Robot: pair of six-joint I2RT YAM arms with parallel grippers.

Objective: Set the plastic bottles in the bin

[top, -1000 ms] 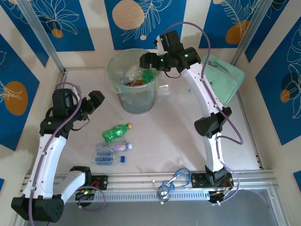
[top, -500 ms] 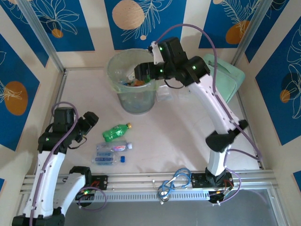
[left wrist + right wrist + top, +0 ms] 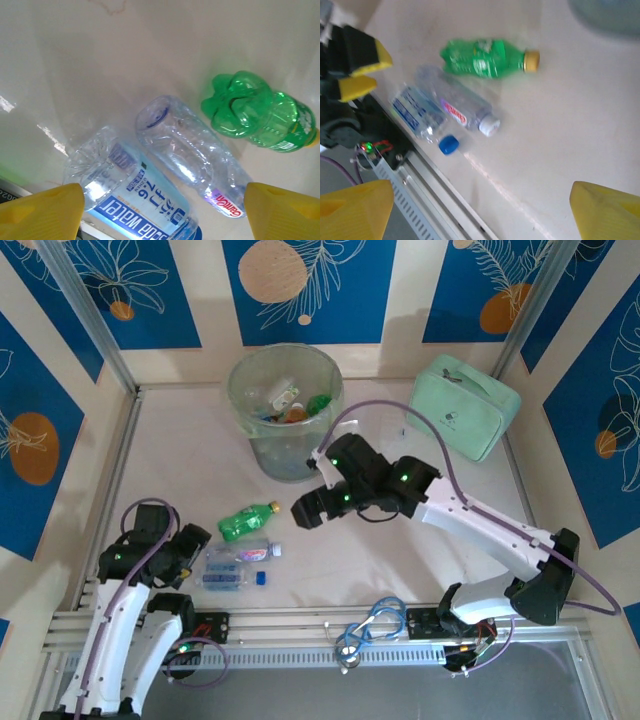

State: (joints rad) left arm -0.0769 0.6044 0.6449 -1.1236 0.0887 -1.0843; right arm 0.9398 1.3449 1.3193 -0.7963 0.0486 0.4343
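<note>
The green bottle (image 3: 243,522) is lying on the table (image 3: 400,540), its long axis running left to right and its yellow cap pointing right, slightly toward the bin (image 3: 290,455). Two clear bottles (image 3: 240,553) are lying parallel, just nearer the arms. The left gripper (image 3: 188,542) is hovering at their bases, jaws wide and empty. The right gripper (image 3: 306,510), arm reaching leftward, is gaping and holding nothing.

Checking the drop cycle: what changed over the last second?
Right gripper left the bin and swung back toward the near edge, stopping right of the green bottle, open and empty. Left gripper pulled back beside the two clear bottles, open, holding nothing. Table bottles, blue cap and bin stayed put.
</note>
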